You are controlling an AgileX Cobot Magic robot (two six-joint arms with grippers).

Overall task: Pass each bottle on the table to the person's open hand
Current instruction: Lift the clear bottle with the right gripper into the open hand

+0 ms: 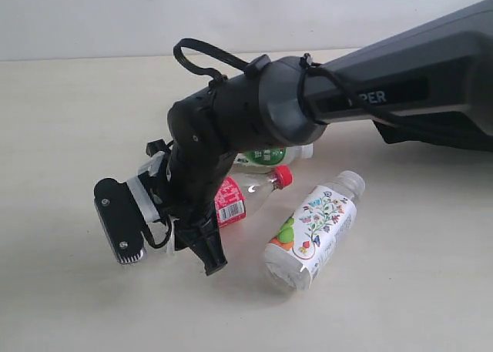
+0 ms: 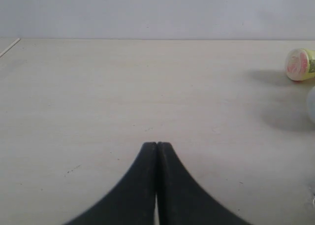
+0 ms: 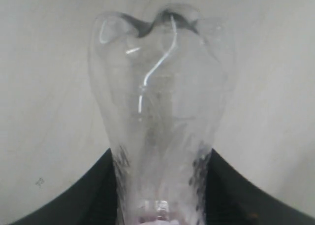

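Note:
The clear crushed bottle (image 1: 235, 200) with red label and red cap (image 1: 283, 176) is in my right gripper (image 1: 209, 248), which reaches in from the right, low over the table (image 1: 69, 121). Up close, its dented clear body (image 3: 160, 87) runs out between the black fingers (image 3: 98, 185), and my right gripper (image 3: 160, 153) is shut on it. The green-white label bottle (image 1: 269, 155) lies just behind the arm. The white floral bottle (image 1: 316, 229) lies to the right. My left gripper (image 2: 157, 144) is shut and empty over bare table, with the yellow bottle (image 2: 299, 64) far off. No open hand shows.
My right arm's thick black forearm (image 1: 408, 82) crosses the upper right of the exterior view and hides the table behind it. A pale rounded object (image 2: 311, 104) peeks in at the edge of the left wrist view. A white wall (image 1: 231, 13) runs behind the table.

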